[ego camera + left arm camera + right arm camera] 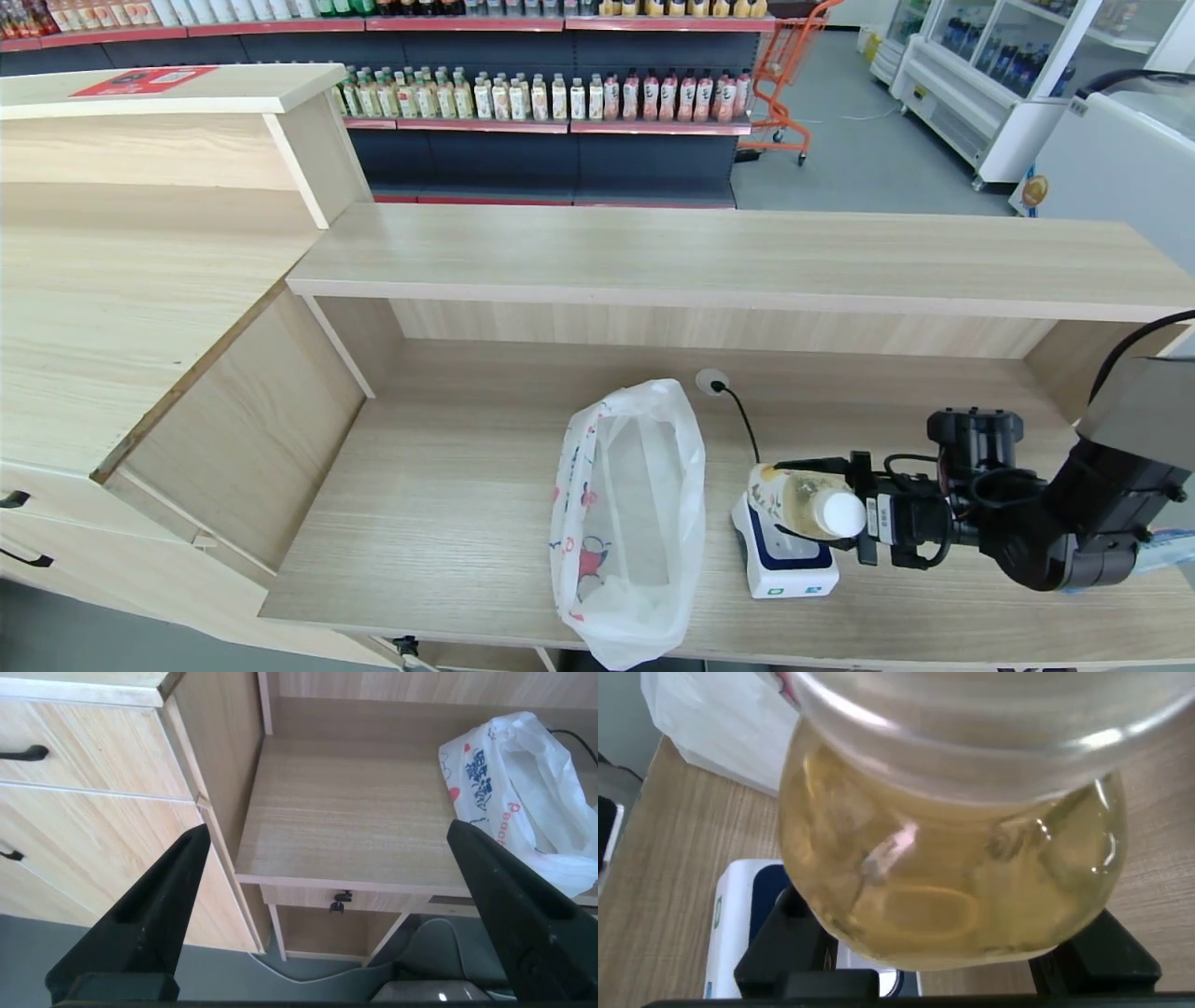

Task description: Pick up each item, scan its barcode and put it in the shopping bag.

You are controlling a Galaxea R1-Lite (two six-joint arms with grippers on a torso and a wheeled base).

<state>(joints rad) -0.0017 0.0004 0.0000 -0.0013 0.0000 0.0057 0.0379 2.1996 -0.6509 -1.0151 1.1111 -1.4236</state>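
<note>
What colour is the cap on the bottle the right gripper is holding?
White. The bottle has a plain white cap, clearest in the head view.

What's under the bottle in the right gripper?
The white-and-blue scanner sits on the counter beneath the bottle. Its upper part is covered by the bottle.

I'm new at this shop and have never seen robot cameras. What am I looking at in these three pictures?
This is a two-armed robot at a wooden checkout counter. The wide picture comes from a camera on its head; the other two come from cameras on its wrists. On the counter lie an open plastic shopping bag and a small white and blue scanner. The right pincer is shut on a bottle of pale drink, held sideways over the scanner; the right wrist picture shows it up close. The left pincer is open and empty.
</note>
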